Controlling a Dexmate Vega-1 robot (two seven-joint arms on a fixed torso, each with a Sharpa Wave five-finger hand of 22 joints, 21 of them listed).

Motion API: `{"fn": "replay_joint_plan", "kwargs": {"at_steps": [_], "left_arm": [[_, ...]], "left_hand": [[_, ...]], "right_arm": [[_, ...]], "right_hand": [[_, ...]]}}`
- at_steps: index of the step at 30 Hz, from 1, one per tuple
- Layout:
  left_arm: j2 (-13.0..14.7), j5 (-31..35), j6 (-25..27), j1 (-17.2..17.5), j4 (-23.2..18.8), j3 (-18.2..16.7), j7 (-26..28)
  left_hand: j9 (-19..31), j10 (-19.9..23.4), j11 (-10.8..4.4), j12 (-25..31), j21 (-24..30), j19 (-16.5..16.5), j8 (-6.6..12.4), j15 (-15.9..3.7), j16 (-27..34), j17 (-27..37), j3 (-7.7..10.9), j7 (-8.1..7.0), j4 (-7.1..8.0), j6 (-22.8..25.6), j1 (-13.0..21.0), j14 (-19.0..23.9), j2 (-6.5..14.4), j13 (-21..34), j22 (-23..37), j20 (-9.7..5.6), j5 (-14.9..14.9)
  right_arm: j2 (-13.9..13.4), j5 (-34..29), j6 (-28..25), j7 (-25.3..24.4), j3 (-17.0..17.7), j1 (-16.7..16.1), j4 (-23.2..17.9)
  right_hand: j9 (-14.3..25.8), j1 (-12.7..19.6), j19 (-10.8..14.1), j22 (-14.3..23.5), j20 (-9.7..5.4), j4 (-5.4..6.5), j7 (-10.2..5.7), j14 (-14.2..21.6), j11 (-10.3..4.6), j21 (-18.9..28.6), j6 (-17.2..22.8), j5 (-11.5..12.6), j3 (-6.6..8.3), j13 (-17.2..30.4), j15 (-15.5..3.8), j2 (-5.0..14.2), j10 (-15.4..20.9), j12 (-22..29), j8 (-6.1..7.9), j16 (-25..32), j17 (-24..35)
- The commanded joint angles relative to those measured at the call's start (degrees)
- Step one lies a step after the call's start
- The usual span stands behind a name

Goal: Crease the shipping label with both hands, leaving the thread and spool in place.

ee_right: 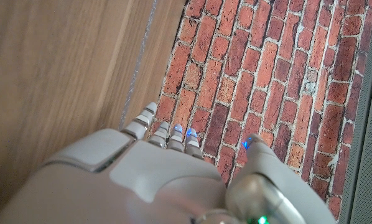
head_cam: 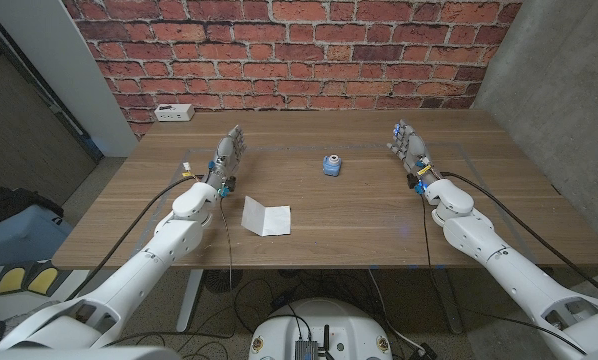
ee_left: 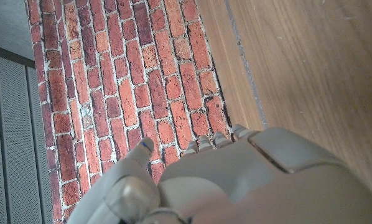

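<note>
A white shipping label point(head_cam: 265, 216) lies on the wooden table point(head_cam: 349, 215) near the front edge, left of the middle, with a fold line showing and one flap slightly raised. A small blue spool of thread point(head_cam: 331, 165) stands upright near the table's middle, farther back. My left hand point(head_cam: 227, 155) hovers edge-down above the table at the left, fingers stretched toward the far wall, holding nothing, a short way behind and left of the label. My right hand point(head_cam: 410, 146) hovers the same way at the right, empty, well right of the spool. The left hand point(ee_left: 236, 180) and right hand point(ee_right: 148, 180) fingers point at the brick wall.
A white power strip point(head_cam: 172, 112) lies at the table's far left corner. A red brick wall point(head_cam: 289, 50) runs behind the table. Cables point(head_cam: 159, 205) hang along both arms. Bare wood stretches between the hands.
</note>
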Motion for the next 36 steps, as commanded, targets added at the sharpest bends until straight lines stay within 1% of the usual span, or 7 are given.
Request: {"fn": "replay_joint_plan", "kwargs": {"at_steps": [1, 6, 11, 13, 15, 31, 36], "left_arm": [[0.85, 0.44, 0.32, 1.08, -1.74, -0.24, 1.08], [1.14, 0.32, 0.50, 1.56, -2.30, -0.45, 1.35], [1.04, 0.23, 0.14, 1.77, -2.27, -0.55, 1.32], [1.02, 0.11, 0.06, 1.78, -2.16, -0.56, 1.11], [1.02, 0.11, -0.02, 1.80, -2.10, -0.56, 1.06], [0.97, 0.03, -0.02, 1.75, -2.04, -0.44, 0.72], [0.98, 0.04, 0.05, 1.84, -2.20, -0.44, 0.84]], "left_hand": [[0.06, -12.40, -0.22, 0.23, 0.36, -3.90, 0.30, -1.09, 0.41, 0.08, 0.27, -0.19, 0.02, -10.81, 0.04, -14.02, 2.70, 0.06, 0.10, -0.53, 0.33], [0.06, -12.37, -0.26, 0.25, 0.38, -3.84, 0.33, -1.10, 0.43, 0.07, 0.25, -0.19, 0.02, -10.75, 0.04, -13.98, 2.68, 0.06, 0.10, -0.50, 0.35], [0.06, -12.23, -0.23, 0.30, 0.43, -3.73, 0.38, -1.05, 0.44, 0.05, 0.23, -0.25, -0.01, -10.60, 0.06, -13.90, 2.65, 0.06, 0.09, -0.47, 0.36], [0.06, -12.09, -0.13, 0.36, 0.46, -3.65, 0.42, -1.05, 0.46, 0.04, 0.22, -0.29, -0.02, -10.47, 0.07, -13.83, 2.62, 0.06, 0.09, -0.43, 0.37], [0.06, -12.08, -0.06, 0.36, 0.46, -3.65, 0.42, -1.02, 0.46, 0.04, 0.21, -0.33, -0.04, -10.44, 0.08, -13.79, 2.61, 0.06, 0.08, -0.40, 0.38], [0.06, -11.97, -0.08, 0.37, 0.54, -3.41, 0.46, -1.02, 0.48, 0.01, 0.14, -0.36, -0.13, -10.17, 0.13, -13.58, 2.48, 0.05, 0.07, -0.32, 0.42], [0.06, -11.82, 0.03, 0.42, 0.58, -3.28, 0.51, -1.02, 0.52, 0.00, 0.11, -0.42, -0.17, -9.95, 0.16, -13.41, 2.43, 0.05, 0.07, -0.21, 0.43]], "right_arm": [[-0.20, -0.80, -0.01, -0.83, -0.26, -0.55, -0.46], [-0.94, -2.87, 0.32, -1.34, -0.90, -0.21, -1.49], [-1.99, -4.96, -0.33, -1.50, -1.81, 0.31, -3.14], [-2.48, -5.87, -1.01, -2.02, -2.11, 0.42, -4.13], [-2.91, -6.88, -1.17, -2.30, -2.43, 0.53, -4.87], [-6.68, -15.02, -4.16, -5.56, -4.26, 0.45, -11.97], [-7.94, -17.85, -6.17, -7.07, -4.71, 0.26, -14.51]], "right_hand": [[0.18, 0.57, 0.42, 0.24, 0.14, -0.11, -0.63, -0.20, 0.26, 0.31, 0.20, 0.40, 0.47, 0.21, 0.07, 0.07, 0.72, 0.44, 0.28, 0.38, 0.18], [0.19, 0.73, 0.57, 0.26, 0.00, -0.32, -1.03, -0.05, 0.14, 0.36, 0.72, 0.42, 0.48, 0.22, 0.15, 0.06, 1.12, 0.52, 0.43, 0.39, 0.18], [0.19, 0.90, 0.66, 0.26, 0.06, -0.52, -1.27, 0.26, 0.56, 0.37, 1.10, 0.46, 0.52, 0.23, 0.48, 0.10, 1.58, 0.63, 0.52, 0.46, 0.18], [0.21, 1.02, 1.04, 0.29, 1.07, -0.74, -1.17, 1.03, 0.99, 0.51, 1.21, 0.47, 0.50, 0.25, 1.60, 0.08, 2.12, 0.71, 0.45, 0.66, 0.22], [0.21, 1.06, 1.40, 0.31, 1.27, -0.83, -1.13, 1.15, 1.24, 0.64, 1.26, 0.48, 0.50, 0.26, 1.82, 0.09, 2.41, 0.77, 0.44, 0.67, 0.24], [0.22, 1.51, 1.58, 0.35, 1.22, -1.28, -1.01, 1.42, 1.29, 0.65, 1.97, 0.51, 0.67, 0.28, 1.64, 0.33, 2.83, 0.72, 0.57, 0.62, 0.25], [0.22, 1.88, 1.87, 0.37, 1.94, -1.64, -1.06, 1.86, 1.31, 0.72, 2.79, 0.52, 0.81, 0.29, 1.69, 0.48, 3.25, 0.76, 0.77, 0.68, 0.23]]}}
